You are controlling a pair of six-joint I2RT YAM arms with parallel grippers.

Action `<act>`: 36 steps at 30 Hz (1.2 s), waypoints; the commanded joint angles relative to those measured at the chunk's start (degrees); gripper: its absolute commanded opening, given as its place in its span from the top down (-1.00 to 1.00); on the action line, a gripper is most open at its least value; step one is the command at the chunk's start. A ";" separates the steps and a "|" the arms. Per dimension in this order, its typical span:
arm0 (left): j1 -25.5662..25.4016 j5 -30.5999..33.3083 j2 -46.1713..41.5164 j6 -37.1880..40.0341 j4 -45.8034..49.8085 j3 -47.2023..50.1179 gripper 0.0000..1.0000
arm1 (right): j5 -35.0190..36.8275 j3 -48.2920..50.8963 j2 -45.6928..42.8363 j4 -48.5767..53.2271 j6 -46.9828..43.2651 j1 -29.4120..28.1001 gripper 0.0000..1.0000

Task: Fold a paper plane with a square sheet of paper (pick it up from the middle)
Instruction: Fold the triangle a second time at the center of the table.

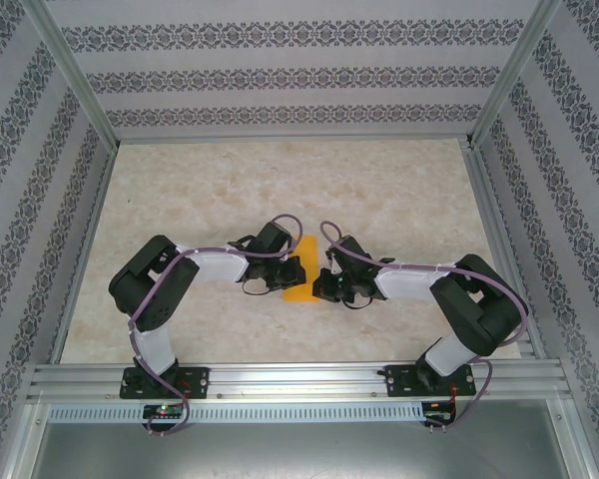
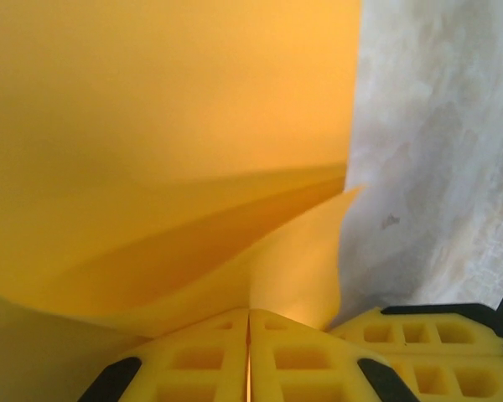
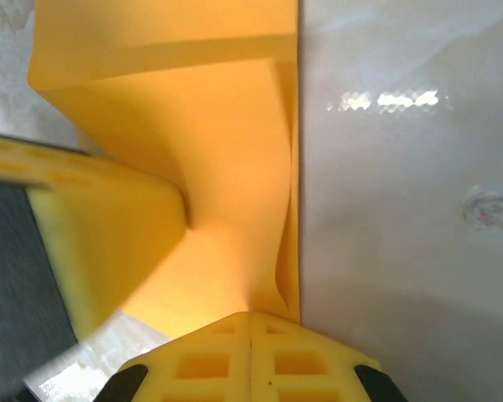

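Top external view: both arms bend inward from the near edge and meet over the middle of the table (image 1: 280, 180). The paper (image 1: 299, 289) sits between them, an orange strip running away from the bases. The left gripper (image 1: 290, 269) reaches it from the left and the right gripper (image 1: 322, 282) from the right, the two close together. From up here I cannot tell how the jaws stand.

Left wrist view: the left gripper (image 2: 249, 360) has its yellow fingers pressed together at the bottom edge, and the paper (image 2: 168, 126) rises out of the seam between them, pinched. From the pinch it fans up and to the left in curved layers, one flap lifting off another. Its right edge runs straight up against the marbled table (image 2: 436, 126). At lower right a yellow finger (image 2: 427, 335) of the right gripper lies just beside that edge.

Right wrist view: the right gripper (image 3: 250, 356) is likewise closed, fingers tight together, pinching the paper (image 3: 210, 167) at its near end. The paper runs up from the pinch, its right edge straight along the table (image 3: 402, 209), with a fold crossing near the top. A blurred yellow finger (image 3: 109, 234) of the left gripper touches the paper from the left.
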State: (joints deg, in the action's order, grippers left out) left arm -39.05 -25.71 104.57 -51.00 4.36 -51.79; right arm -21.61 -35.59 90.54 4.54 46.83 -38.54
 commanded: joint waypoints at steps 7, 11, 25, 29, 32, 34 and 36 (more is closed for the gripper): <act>9.42 0.79 0.84 4.67 -2.03 1.93 0.79 | 3.08 3.51 2.25 6.75 -0.90 0.46 1.00; 10.25 3.83 -1.13 7.73 2.70 -0.02 0.79 | 2.93 3.15 1.92 6.78 -0.77 0.46 1.00; 3.89 -1.63 -7.20 6.29 -2.07 1.59 0.78 | 0.27 -1.57 -3.22 3.94 -0.13 0.49 1.00; 2.66 -1.66 -4.06 5.41 -2.94 1.55 0.80 | 0.14 -3.05 -5.41 2.00 0.76 0.30 0.99; 2.66 -1.71 -2.66 5.13 -3.25 1.53 0.82 | 0.99 -4.07 -5.58 1.86 1.40 -0.06 0.99; 2.66 -1.76 -1.87 5.47 -3.07 1.25 0.82 | 1.48 -4.60 -4.92 1.67 1.76 -0.34 0.99; 2.63 -1.33 -1.02 5.90 -2.62 0.84 0.83 | 1.65 -5.19 -3.61 1.31 1.97 -0.81 0.99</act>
State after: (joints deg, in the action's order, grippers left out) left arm -36.40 -26.72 102.59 -45.08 3.27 -50.81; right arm -21.45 -39.22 86.04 6.81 47.57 -38.61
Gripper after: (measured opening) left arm 0.087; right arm 0.049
